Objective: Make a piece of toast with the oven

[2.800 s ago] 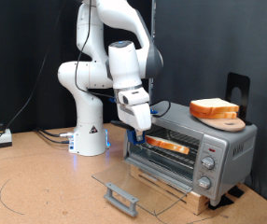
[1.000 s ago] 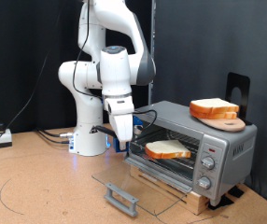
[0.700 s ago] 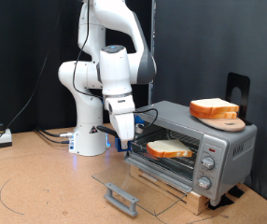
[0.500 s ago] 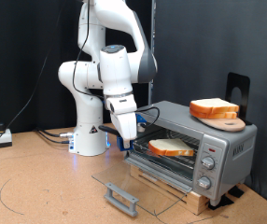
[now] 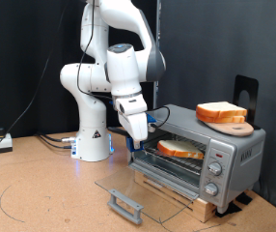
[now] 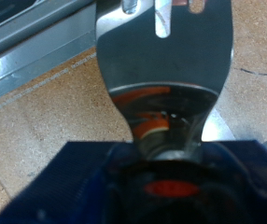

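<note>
The gripper [image 5: 141, 135] is hanging just outside the oven's [image 5: 198, 155] open mouth, toward the exterior view's left, and it is clamping the handle of a flat metal spatula [image 6: 163, 47] between its fingers. A piece of toast [image 5: 179, 147] is lying inside the oven on the rack, so the loading step looks done as far as the pictures show. The glass door [image 5: 146, 192] is hanging flat open above the table [image 5: 41, 193], with its bar handle [image 5: 124, 205] at the front, so closing it and turning the knobs [image 5: 214, 169] seem yet to be done. Two more slices are sitting on a round wooden board [image 5: 233, 126] on top of the oven.

The exterior view is giving the whole layout. The wrist view is showing the slotted blade up close, bare of bread, with the oven's metal edge just beyond it.
</note>
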Controlling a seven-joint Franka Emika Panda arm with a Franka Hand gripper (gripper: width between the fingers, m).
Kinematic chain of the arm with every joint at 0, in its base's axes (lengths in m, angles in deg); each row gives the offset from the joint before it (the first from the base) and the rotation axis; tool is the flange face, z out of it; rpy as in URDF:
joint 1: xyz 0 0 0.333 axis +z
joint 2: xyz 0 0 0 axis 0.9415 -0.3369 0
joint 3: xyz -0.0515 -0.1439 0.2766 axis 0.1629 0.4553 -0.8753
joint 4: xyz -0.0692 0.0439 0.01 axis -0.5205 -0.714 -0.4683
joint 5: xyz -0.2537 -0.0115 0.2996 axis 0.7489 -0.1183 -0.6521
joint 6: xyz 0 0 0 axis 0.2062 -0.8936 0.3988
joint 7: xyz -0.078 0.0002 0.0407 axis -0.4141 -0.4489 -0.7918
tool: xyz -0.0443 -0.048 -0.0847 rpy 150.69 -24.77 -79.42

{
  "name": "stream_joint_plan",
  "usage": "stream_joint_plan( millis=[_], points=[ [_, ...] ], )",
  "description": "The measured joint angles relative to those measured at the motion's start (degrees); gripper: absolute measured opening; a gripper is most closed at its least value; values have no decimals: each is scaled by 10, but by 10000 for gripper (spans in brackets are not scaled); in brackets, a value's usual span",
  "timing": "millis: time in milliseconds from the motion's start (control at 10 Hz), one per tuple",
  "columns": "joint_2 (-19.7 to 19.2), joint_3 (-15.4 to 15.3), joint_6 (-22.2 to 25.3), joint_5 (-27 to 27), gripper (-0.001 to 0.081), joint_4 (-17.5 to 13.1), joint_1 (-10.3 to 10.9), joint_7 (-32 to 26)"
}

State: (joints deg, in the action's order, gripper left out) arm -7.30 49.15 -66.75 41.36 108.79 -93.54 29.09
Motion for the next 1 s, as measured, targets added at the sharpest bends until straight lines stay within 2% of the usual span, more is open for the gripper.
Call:
stream_joint_plan(
  millis=[400, 800, 1000],
  points=[
    [2, -4, 0, 5, 393, 4, -3, 21],
    [-19, -4, -11, 50, 393, -4, -51, 44],
    [-29, 6, -1, 47, 393, -16, -61, 42]
  ],
)
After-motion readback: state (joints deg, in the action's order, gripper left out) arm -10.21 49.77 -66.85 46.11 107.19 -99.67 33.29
